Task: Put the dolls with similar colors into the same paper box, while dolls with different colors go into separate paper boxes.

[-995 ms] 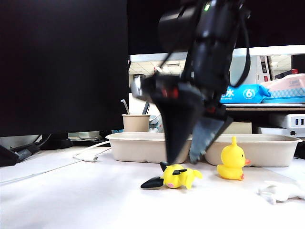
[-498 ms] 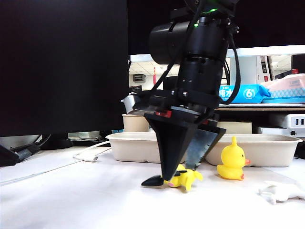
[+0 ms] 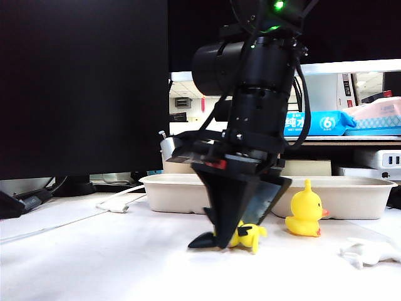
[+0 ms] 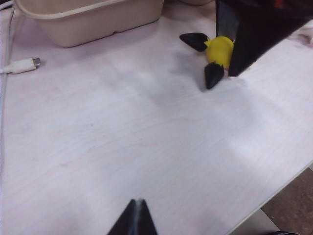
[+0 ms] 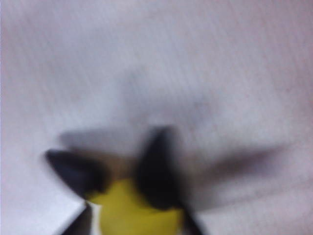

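Exterior view first: the right arm comes down steeply from the top of the frame, wrist almost vertical, and the right gripper [image 3: 235, 233] has its black wedge jaws planted on the white bench [image 3: 94, 263], straddling the small yellow plush doll with black ears [image 3: 245, 234]. The jaws are partly closed around the doll's body, but whether they actually press it I can't tell. One black ear pokes out on the near side of the jaws, low on the bench. Just past the jaws on the far side sits the yellow rubber duck [image 3: 304, 216], upright and clear of the plush. Further out from the jaws, near the bench's edge of view, lies a limp white plush [image 3: 369, 253]. Behind the jaws run two beige shallow pulp trays side by side: the left tray [image 3: 172, 191] and the right tray [image 3: 351, 194]. There's plenty of bare bench in front of the jaws.

Left wrist view: the left gripper [image 4: 134, 218] shows only its dark tips, pressed together with nothing between them. It sits well back from the plush [image 4: 219, 49], with a wide stretch of bare bench in between. The bench edge drops off to one side.

Right wrist view: blurry, but the yellow body and two black ears [image 5: 132, 205] sit right between the jaws.
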`<move>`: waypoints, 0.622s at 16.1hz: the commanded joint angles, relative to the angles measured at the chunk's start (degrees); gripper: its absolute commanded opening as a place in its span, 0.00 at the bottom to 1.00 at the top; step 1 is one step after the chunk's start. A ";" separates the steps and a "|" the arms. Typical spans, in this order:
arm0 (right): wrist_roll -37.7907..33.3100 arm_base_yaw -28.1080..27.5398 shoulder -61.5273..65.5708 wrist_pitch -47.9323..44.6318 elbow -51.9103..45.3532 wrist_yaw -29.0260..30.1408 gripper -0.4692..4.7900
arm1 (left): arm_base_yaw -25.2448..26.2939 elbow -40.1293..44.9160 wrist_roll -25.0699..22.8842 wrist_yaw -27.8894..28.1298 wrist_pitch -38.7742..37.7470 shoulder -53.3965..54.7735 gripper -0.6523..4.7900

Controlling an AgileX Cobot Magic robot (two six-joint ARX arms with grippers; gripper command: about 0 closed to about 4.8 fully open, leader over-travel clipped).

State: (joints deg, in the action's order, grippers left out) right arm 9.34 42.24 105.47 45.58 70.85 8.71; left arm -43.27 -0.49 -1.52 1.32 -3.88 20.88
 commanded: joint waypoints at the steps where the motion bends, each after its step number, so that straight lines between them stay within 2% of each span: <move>1: 0.11 0.46 0.35 -0.11 -0.15 0.26 0.36 | 0.07 -0.04 0.00 -0.04 0.52 0.02 0.11; 3: 0.09 0.44 0.35 -0.17 -0.07 0.17 0.34 | 0.07 -0.04 0.00 -0.04 0.52 0.02 0.11; 4: 0.09 0.42 0.35 -0.26 0.02 0.17 0.29 | 0.07 -0.04 0.00 -0.02 0.52 0.02 0.11; 10: -0.37 0.26 0.00 -2.23 1.53 0.17 0.29 | 0.13 -0.04 0.00 -0.02 0.50 -0.26 0.11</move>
State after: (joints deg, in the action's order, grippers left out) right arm 9.06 42.48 105.73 44.31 71.57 8.80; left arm -43.24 -0.49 -1.52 1.34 -3.90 20.78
